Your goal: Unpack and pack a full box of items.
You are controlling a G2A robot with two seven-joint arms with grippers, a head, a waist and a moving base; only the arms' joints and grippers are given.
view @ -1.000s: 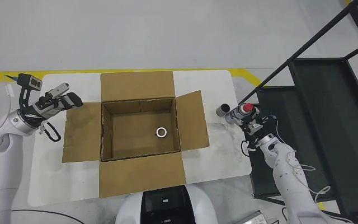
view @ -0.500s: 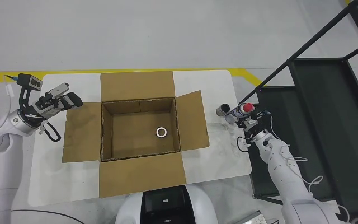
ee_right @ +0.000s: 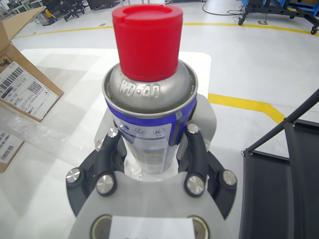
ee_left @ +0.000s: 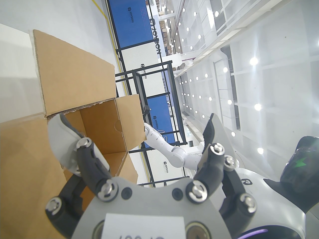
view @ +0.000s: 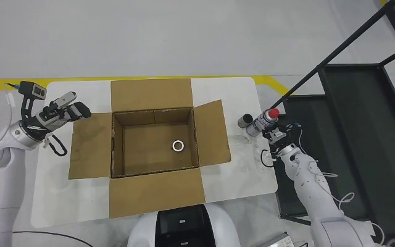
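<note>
An open cardboard box [view: 155, 142] sits mid-table with its flaps spread out; a small white ring [view: 178, 146] lies on its floor. At the table's right edge my right gripper [view: 273, 128] is shut on a spray can [view: 266, 120] with a red cap. In the right wrist view the fingers [ee_right: 199, 115] clamp the spray can [ee_right: 149, 110] upright inside the right gripper [ee_right: 153, 123]; whether it rests on the table I cannot tell. My left gripper [view: 69, 106] hangs open and empty over the table's left side. In the left wrist view the left gripper [ee_left: 137, 135] faces the box [ee_left: 74, 80].
A small dark cylinder [view: 246, 119] stands on the white table [view: 234, 92] just left of the can. Clear plastic film [ee_right: 37, 135] lies on the table by the box's right flap. A black metal rack [view: 345, 123] stands right beside the table.
The right arm has shifted a little, and the spray can in its gripper has moved slightly toward the far side. The left arm has stayed still.
</note>
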